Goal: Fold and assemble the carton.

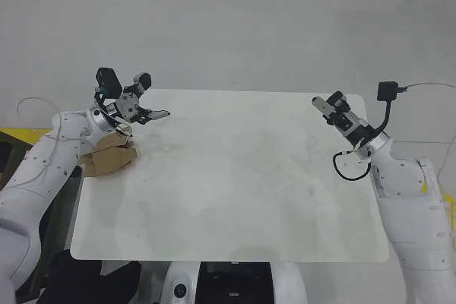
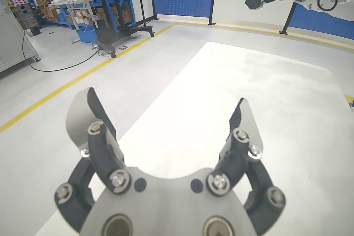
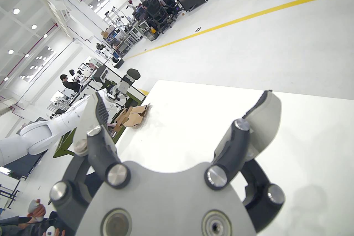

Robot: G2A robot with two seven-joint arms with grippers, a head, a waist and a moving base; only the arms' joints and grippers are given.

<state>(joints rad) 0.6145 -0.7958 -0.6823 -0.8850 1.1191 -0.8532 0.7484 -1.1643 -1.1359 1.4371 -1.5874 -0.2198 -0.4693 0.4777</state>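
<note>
Along the left edge of the counter (image 1: 235,190), close to its far corner, lies the brown carton (image 1: 110,157), partly folded and half covered from above by the left forearm. Just beyond it, over that far left corner, the left hand (image 2: 166,98) hangs with its fingers spread wide, holding nothing and clear of the carton. Well across, at the far right corner, the right hand (image 3: 181,97) is likewise wide open and empty.

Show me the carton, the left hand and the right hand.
carton (image 1: 112,159), top view, its brown upper face.
left hand (image 2: 166,94), left wrist view, midway between its fingertips.
right hand (image 3: 182,93), right wrist view, midway between its fingertips.
</note>
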